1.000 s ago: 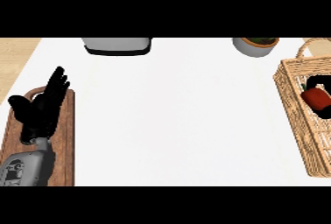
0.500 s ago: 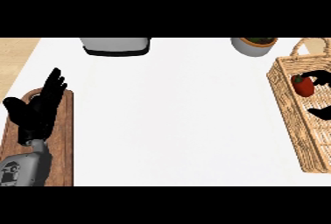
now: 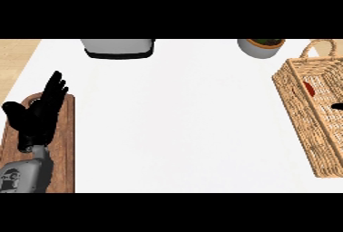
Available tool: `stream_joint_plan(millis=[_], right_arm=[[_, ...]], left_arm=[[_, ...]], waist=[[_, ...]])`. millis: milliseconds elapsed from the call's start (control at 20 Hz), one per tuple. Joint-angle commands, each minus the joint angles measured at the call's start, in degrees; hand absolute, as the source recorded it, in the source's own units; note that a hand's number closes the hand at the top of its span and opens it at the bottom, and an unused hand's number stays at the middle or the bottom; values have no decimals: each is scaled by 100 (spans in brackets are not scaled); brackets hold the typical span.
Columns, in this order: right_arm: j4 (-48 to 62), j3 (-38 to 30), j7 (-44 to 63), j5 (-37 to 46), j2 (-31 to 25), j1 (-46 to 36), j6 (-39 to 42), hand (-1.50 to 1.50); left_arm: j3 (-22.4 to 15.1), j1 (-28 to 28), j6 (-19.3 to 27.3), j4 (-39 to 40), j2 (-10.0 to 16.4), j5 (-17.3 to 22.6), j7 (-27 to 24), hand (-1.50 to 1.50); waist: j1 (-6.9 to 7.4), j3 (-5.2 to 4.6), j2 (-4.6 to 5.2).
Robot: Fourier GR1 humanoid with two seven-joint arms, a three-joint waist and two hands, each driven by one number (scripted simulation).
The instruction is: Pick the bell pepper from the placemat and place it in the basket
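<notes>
Nearest you, at the lower left, the grey left forearm [image 3: 23,174] comes up over the brown placemat [image 3: 64,136]. The left hand [image 3: 36,118] is released above the placemat, fingers straight and pointing away from you, holding nothing. Well apart, across the white counter [image 3: 174,118], stands the wicker basket [image 3: 303,127]. The right hand [image 3: 338,107] shows only as a black sliver at the right edge, over the basket's inside; you cannot tell whether it is released or clenched. Just beyond it, the red bell pepper [image 3: 308,87] lies inside the basket near its left wall, partly hidden by the weave. Farthest off stand a grey appliance [image 3: 119,46] and a grey pot [image 3: 262,47].
</notes>
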Motion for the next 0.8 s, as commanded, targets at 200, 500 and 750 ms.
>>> stream_joint_plan(millis=[200, 500, 750], right_arm=[[599, -979, 15, -999, -978, 366, 1240, -150], [928, -1063, -249, -1093, -1794, 636, 2284, -150], [1020, -1216, -794, -1273, -2004, 1078, 2660, -150]], left_arm=[[22, 117, 1, -15, -26, 9, -183, 0], [-213, 4, 16, 185, -180, -136, -268, 0], [-107, -15, 15, -108, -86, -37, -28, 0]], waist=[[48, 15, 44], [123, 28, 94], [159, 47, 86]])
